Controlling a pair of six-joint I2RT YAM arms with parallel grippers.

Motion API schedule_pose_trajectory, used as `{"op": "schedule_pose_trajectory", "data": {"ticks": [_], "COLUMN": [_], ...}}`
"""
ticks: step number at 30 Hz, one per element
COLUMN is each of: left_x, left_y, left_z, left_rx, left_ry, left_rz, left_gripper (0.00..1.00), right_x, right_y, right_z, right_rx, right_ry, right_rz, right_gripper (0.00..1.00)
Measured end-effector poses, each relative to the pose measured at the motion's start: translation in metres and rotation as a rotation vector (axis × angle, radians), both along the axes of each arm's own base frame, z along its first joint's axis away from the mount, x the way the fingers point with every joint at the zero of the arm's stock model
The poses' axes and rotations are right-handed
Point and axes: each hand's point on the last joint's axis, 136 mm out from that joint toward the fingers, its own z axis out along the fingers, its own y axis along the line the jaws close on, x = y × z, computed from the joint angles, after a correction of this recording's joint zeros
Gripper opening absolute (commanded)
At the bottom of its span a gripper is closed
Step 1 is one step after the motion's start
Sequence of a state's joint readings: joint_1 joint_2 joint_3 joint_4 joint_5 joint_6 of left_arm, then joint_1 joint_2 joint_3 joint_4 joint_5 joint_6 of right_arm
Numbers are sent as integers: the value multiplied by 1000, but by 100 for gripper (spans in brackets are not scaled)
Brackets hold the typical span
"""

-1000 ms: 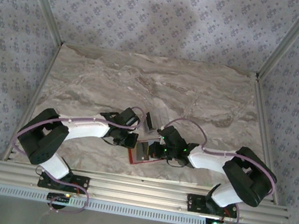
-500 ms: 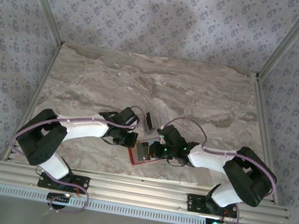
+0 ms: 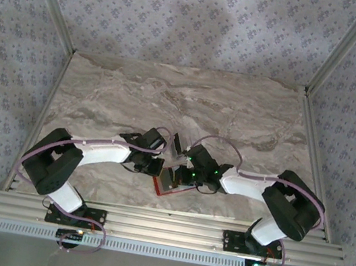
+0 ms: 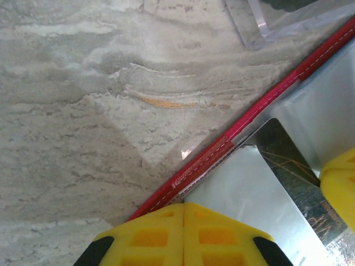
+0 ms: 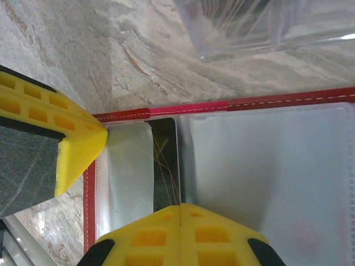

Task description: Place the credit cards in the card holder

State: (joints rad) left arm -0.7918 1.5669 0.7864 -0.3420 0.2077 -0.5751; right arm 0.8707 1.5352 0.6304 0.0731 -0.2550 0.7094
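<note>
The card holder (image 3: 168,184) is laid open on the marble table (image 3: 249,117), close to the near edge and about midway between the two arms. Red stitched trim and the grey-silver inside are seen clearly from both wrist cams.

One dark credit card (image 5: 165,158) is tucked between two silver pocket flaps near the holder's left end. Thin gold lines can be made out on it. In the left wrist view some lettering is caught at the card's lower end, but it's too blurry to be read. No brand can be made out anywhere.

The right gripper (image 5: 180,221) is seen with its yellow fingers pressed together right at the card's near end. That end is hidden behind the tips, so whether the card is pinched can't be told.

The left gripper (image 4: 183,221) is also closed up, with its tips set at the holder's red edge on the silver lining. Nothing is seen clamped in it.

Each wrist cam catches a yellow finger of the other arm, which isn't made out from the top cam, where the holder is half covered by both wrists.

A clear plastic box (image 3: 178,143) sits just past the holder on the far side.
</note>
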Motion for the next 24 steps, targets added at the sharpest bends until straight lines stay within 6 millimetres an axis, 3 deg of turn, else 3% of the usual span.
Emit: {"op": "schedule_pose_trajectory", "data": {"ticks": [13, 19, 24], "left_x": [1, -2, 8], "left_y": [0, -1, 7], "left_z": [2, 25, 37], "left_rx": [-14, -104, -120], "left_ry": [0, -38, -80], "left_rz": [4, 1, 44], "left_gripper": [8, 11, 4], "right_x": [-4, 2, 5], "right_y": [6, 5, 1], "right_z": [-5, -4, -5], "right_rx": [-5, 16, 22], "right_ry": [7, -3, 2], "right_rz": [14, -5, -30], "right_gripper": [0, 0, 0]}}
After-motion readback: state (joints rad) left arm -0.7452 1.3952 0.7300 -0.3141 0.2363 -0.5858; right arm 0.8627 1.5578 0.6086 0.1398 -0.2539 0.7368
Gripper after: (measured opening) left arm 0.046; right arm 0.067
